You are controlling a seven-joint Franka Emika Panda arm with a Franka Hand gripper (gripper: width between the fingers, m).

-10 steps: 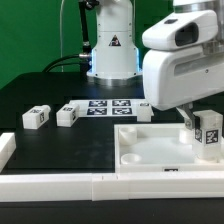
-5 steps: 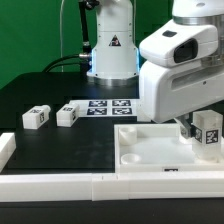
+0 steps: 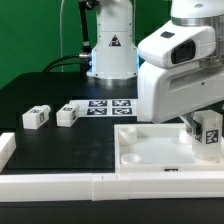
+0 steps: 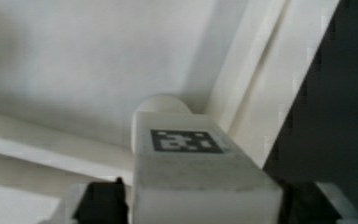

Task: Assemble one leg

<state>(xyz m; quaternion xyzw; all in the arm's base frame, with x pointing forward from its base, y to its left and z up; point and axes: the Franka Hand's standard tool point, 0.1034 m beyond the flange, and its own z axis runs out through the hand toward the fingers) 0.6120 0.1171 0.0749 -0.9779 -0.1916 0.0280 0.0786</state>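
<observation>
My gripper [image 3: 205, 128] is still closing on a leg [image 3: 209, 132], a stubby white block with a black-and-white marker, standing upright in the right side of the large white tray [image 3: 150, 150]. In the wrist view the leg [image 4: 194, 150] fills the space between my two dark fingers [image 4: 101, 203], its rounded end close to the tray's inner corner [image 4: 87, 90]. Two more legs [image 3: 36, 117] [image 3: 67, 115] lie on the black table at the exterior view's left.
The marker board [image 3: 105, 107] lies behind the tray near the robot base [image 3: 110, 50]. Long white border bars [image 3: 60, 185] run along the front edge, with a short one [image 3: 6, 150] at the left. My arm's white body hides the tray's back right.
The arm shifted slightly toward the exterior view's left and lowered a little while the leg stayed still between one second ago and half a second ago. Since then the arm and gripper fingers have shifted slightly.
</observation>
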